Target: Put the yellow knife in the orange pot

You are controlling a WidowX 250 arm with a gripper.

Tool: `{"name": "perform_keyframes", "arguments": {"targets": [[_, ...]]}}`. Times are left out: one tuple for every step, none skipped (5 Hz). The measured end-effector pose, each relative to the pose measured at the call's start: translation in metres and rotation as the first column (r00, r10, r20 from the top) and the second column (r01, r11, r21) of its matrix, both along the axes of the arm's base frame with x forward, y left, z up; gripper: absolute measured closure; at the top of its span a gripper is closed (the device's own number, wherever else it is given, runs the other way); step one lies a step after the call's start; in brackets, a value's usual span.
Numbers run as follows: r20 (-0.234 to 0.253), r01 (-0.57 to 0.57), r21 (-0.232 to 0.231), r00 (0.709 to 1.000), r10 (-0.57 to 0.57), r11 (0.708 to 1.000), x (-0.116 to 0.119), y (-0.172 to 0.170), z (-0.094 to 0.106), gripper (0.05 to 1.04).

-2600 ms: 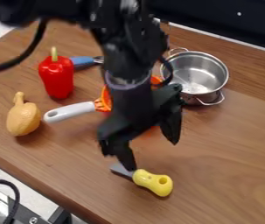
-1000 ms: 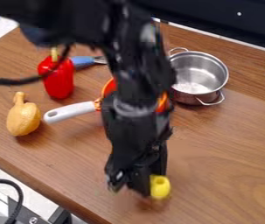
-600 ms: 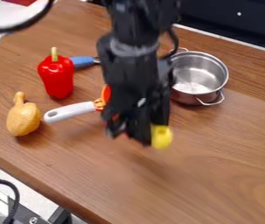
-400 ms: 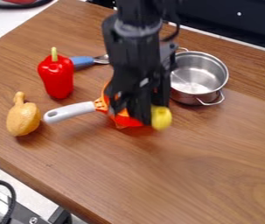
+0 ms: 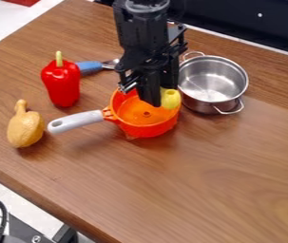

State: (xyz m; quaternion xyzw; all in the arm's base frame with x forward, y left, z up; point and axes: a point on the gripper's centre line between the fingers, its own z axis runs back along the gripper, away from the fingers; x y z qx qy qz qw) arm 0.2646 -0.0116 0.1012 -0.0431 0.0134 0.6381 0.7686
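Gripper (image 5: 159,95) clamped on the yellow knife (image 5: 171,99), both over the orange pot (image 5: 148,131); steel pot (image 5: 219,107) just beside the orange one; pale handle (image 5: 76,121) extends toward toy drumstick (image 5: 25,129); red pepper (image 5: 62,86) upright, near blue-handled utensil (image 5: 90,67); all on wooden table (image 5: 203,190).

Black all along arm (image 5: 143,40), top centre of frame; with greyish ring (image 5: 147,6), angular gripper (image 5: 159,95), bit of silvery metal (image 5: 129,87).
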Motion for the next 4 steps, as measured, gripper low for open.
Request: {"name": "perform_keyframes", "arguments": {"targets": [[-0.052,0.042,-0.062,0.998,-0.045,0.997,-0.001,0.002,-0.01,0.748],[-0.081,0.065,-0.111,0.994,-0.074,0.992,-0.002,-0.001,-0.018,0.748],[-0.092,0.072,-0.146,0.992,-0.086,0.987,0.003,0.0,-0.021,0.749],[-0.113,0.061,-0.169,0.99,-0.081,0.984,0.006,0.006,-0.023,0.748]]}}
